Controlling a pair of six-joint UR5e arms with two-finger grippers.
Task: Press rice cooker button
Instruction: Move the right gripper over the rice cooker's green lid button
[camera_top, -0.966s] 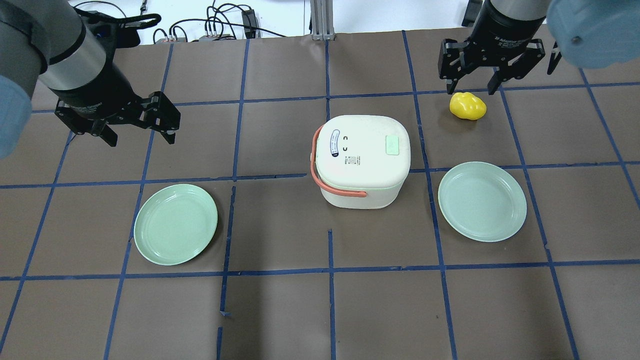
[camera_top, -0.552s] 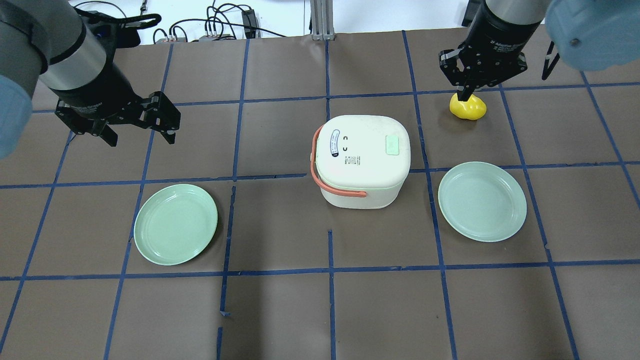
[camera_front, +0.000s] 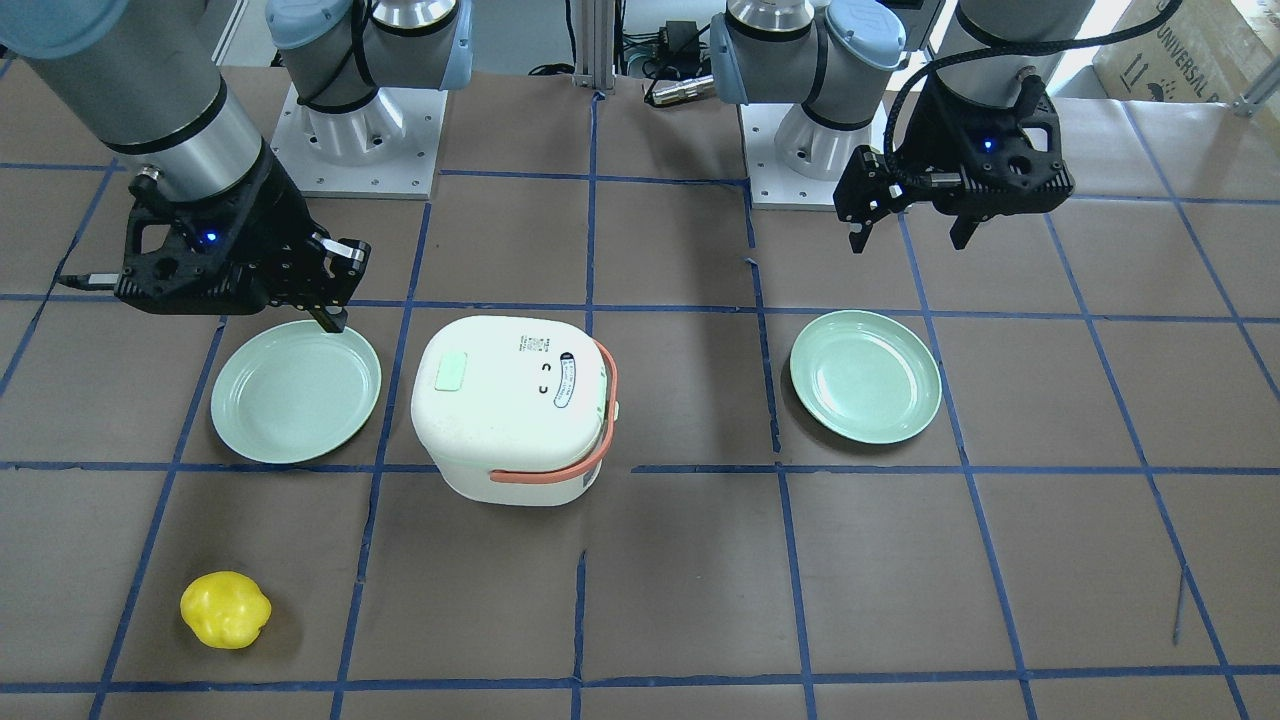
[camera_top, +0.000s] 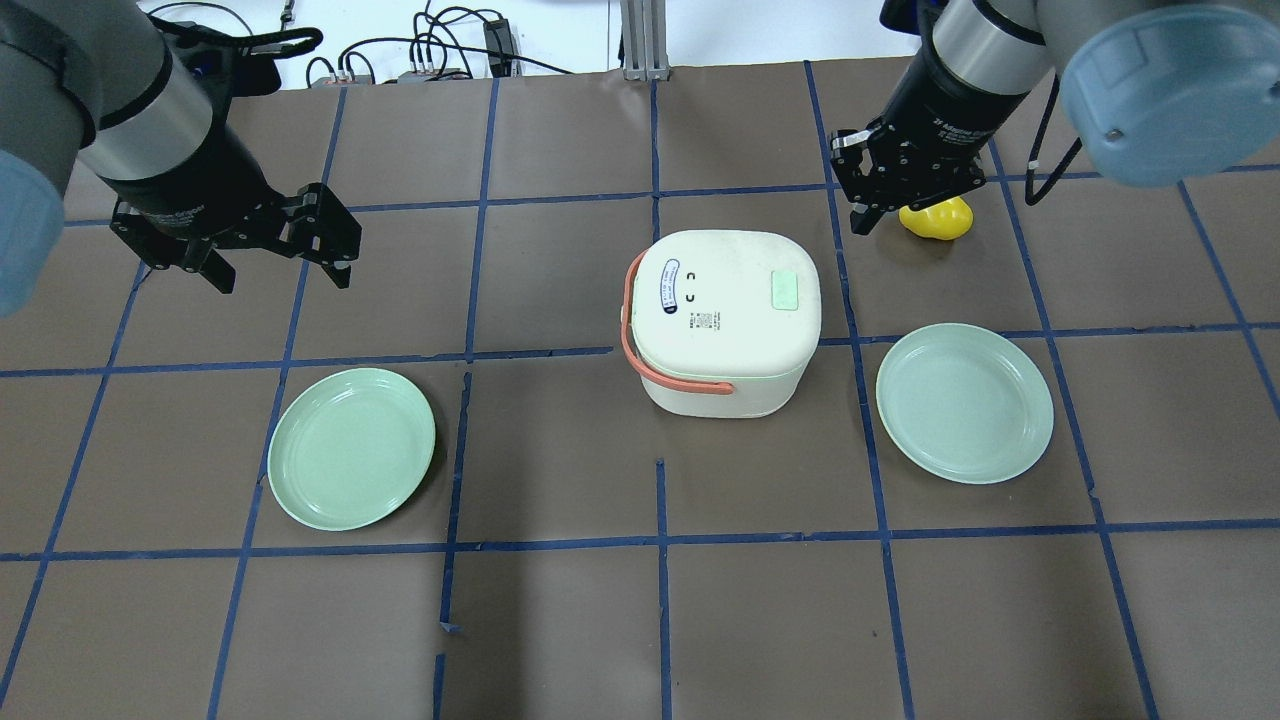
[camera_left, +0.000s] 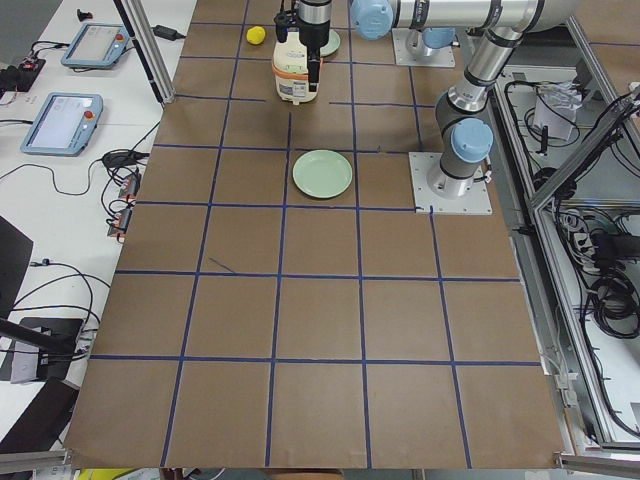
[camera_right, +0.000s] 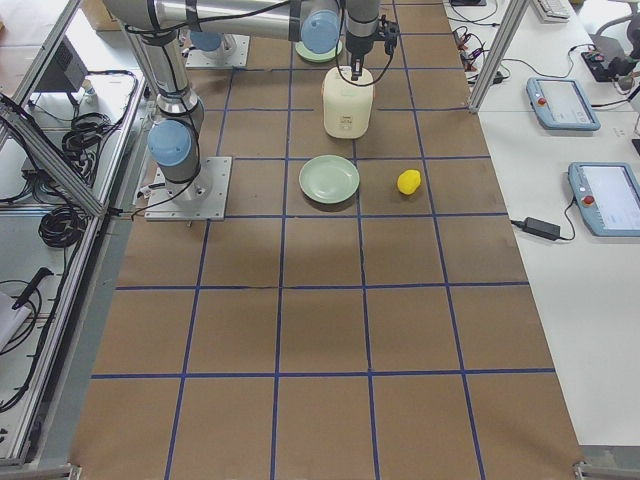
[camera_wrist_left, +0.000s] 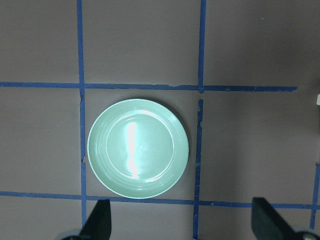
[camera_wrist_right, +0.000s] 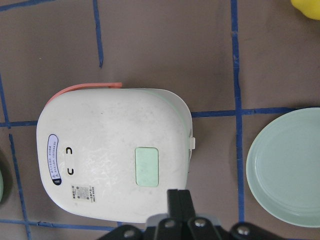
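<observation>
The rice cooker stands upright at the centre of the table, lid closed, with its orange handle folded down around the left and near sides. The green button sits on the right half of the lid. The right gripper hangs beyond the cooker's far right corner, its fingers pressed together on nothing. The left gripper hangs well apart, its fingers spread wide. The left plate and right plate flank the cooker. A yellow object lies partly hidden behind the right gripper.
</observation>
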